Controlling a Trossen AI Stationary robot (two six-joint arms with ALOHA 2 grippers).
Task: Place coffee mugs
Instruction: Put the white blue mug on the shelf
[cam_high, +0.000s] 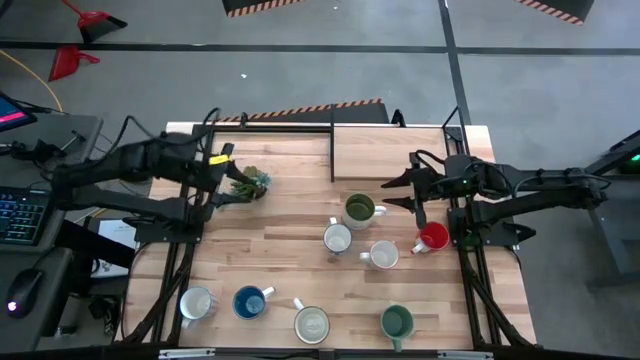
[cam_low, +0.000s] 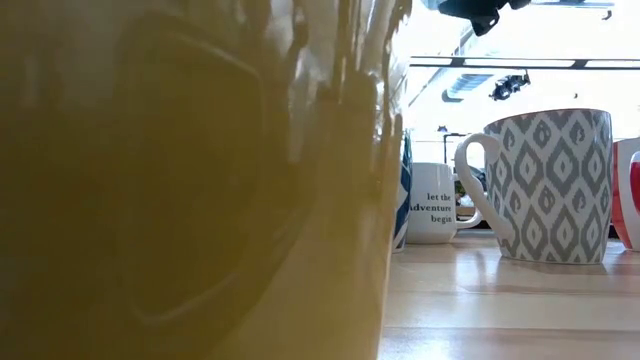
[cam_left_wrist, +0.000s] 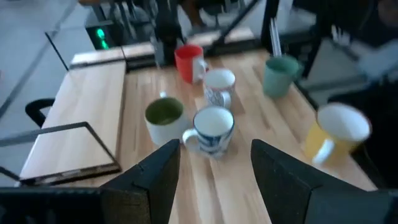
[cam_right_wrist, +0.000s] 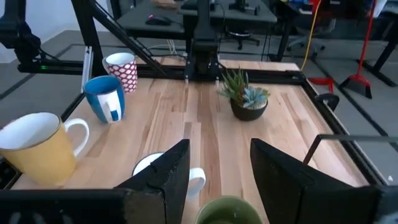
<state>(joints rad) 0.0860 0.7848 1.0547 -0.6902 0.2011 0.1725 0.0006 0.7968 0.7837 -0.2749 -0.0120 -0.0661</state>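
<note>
1. Left gripper (cam_high: 222, 172) sits over the far left of the light wood-plank table (cam_high: 290, 260), right by the small potted succulent plant (cam_high: 250, 183). Jaws released, nothing between them in the left wrist view.
2. Right gripper (cam_high: 398, 192) hovers at the right side, near the olive green ceramic mug (cam_high: 359, 209) and the red ceramic mug (cam_high: 432, 238). Jaws spread and empty in the right wrist view.
3. Centre cluster: olive mug, white mug with blue pattern (cam_high: 337, 239) and white-grey patterned mug (cam_high: 383, 255), all close together; red mug just beside the last.
4. Near-edge row: white mug with red dots (cam_high: 196, 303), blue glazed mug (cam_high: 249, 301), yellow-cream mug (cam_high: 312, 323), teal green mug (cam_high: 396, 321), well apart from each other.
5. Judgement: no mug grasped yet; right arm looks best placed for a pick.
6. Risk: cluster is tight, so fingers coming down on the olive mug could bump the white-blue one or catch a handle and tip it.
7. Risk: left gripper moving out could clip the plant.
8. Low view is blocked by the yellow-cream mug, so no height check there.
</note>
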